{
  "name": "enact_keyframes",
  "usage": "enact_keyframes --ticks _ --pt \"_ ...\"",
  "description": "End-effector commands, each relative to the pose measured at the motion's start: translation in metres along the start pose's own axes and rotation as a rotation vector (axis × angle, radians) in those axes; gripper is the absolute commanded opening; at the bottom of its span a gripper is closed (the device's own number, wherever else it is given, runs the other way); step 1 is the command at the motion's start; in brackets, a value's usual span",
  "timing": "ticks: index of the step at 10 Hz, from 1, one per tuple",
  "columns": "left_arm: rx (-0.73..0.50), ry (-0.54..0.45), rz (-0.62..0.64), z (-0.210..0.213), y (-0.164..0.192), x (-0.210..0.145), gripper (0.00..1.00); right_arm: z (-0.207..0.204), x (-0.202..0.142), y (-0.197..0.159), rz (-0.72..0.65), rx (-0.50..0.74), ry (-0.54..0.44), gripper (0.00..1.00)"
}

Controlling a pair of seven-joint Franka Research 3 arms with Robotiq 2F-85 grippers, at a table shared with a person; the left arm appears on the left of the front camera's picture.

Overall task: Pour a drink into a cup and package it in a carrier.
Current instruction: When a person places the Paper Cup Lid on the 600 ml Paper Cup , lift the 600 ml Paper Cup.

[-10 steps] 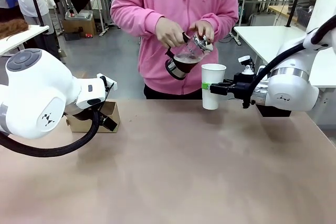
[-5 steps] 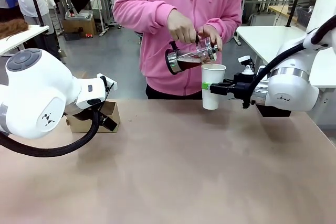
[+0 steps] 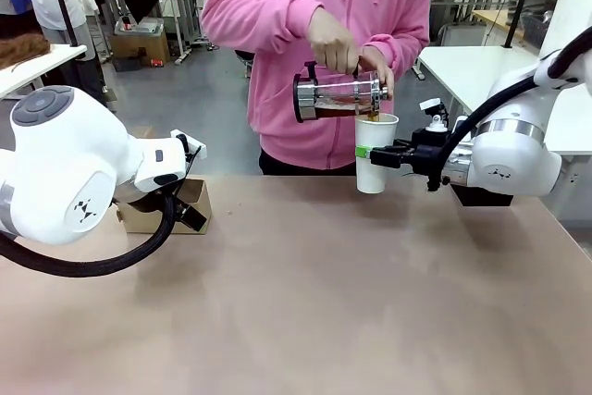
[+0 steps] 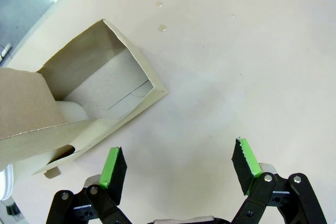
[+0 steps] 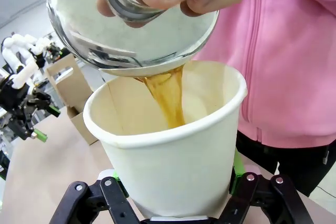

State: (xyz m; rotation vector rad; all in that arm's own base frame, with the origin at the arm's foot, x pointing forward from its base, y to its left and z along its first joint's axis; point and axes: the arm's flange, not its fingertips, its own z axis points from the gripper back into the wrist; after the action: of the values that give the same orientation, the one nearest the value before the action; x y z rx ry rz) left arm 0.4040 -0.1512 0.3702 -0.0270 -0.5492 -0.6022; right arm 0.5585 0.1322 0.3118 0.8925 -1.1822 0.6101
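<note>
A person in a pink top holds a clear glass jug [image 3: 338,97] tipped on its side over the tall white cup [image 3: 375,150]. The amber drink [image 5: 168,95] runs from the jug's spout [image 5: 131,19] into the cup [image 5: 173,145]. My right gripper [image 3: 368,154] is shut on the cup's lower half, holding it upright just above the table, with a green pad on each side [image 5: 177,177]. The brown cardboard carrier [image 3: 166,205] stands at the left behind my left arm. My left gripper [image 4: 181,156] hangs open over the table beside the carrier [image 4: 94,93], holding nothing.
The brown tabletop [image 3: 305,293] stretches wide in front of both arms. A few small drops [image 4: 163,27] lie on it beyond the carrier. A white side table [image 3: 462,67] stands behind my right arm. My left arm [image 5: 21,103] shows close up.
The person has lifted the jug, brought it over the cup and tipped it flat, and the drink now flows. Both arms have stayed still.
</note>
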Motion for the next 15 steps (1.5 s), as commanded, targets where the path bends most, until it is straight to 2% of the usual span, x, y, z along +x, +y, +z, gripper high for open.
enact_keyframes --ticks 1,15 --pt "-0.001 -0.001 0.000 0.0004 -0.0001 0.0000 1.00 -0.0018 0.0014 0.0012 -0.001 -0.004 -0.014 0.81" --pt "-0.001 -0.001 0.000 0.0004 -0.0001 0.0000 1.00 -0.0018 0.0014 0.0012 -0.001 -0.004 -0.014 0.81"
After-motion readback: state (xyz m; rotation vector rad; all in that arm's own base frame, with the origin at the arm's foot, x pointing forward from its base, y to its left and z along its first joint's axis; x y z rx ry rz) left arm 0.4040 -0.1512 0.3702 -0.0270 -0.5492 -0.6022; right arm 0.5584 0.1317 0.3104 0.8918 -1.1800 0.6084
